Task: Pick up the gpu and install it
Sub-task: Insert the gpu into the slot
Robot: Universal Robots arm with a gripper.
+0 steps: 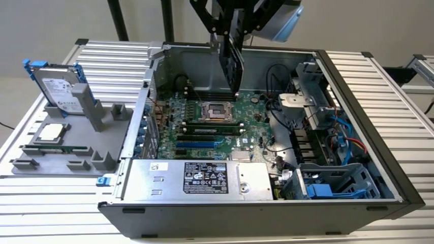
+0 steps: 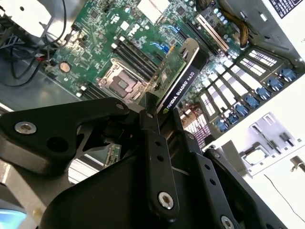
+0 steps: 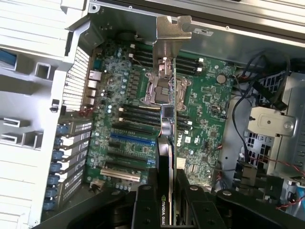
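The gpu (image 1: 233,58) hangs upright above the motherboard (image 1: 254,134) inside the open computer case (image 1: 271,216). My gripper (image 1: 227,34) is shut on its upper edge. In the second wrist view the gpu (image 2: 178,78) shows its green board and black shroud, with a black finger (image 2: 153,143) against it. In the first wrist view the gpu (image 3: 167,138) is edge-on over the processor socket (image 3: 159,90), its silver end bracket (image 3: 170,33) toward the case wall, and my gripper (image 3: 167,191) clamps it from both sides.
A grey fixture tray (image 1: 74,165) at the exterior view's left holds a silver hard drive with blue rails (image 1: 58,89), a processor (image 1: 51,133) and a memory stick (image 1: 54,150). The power supply (image 1: 196,178) lies along the case front. Cables (image 1: 342,134) and a drive cage (image 1: 336,183) fill its right side.
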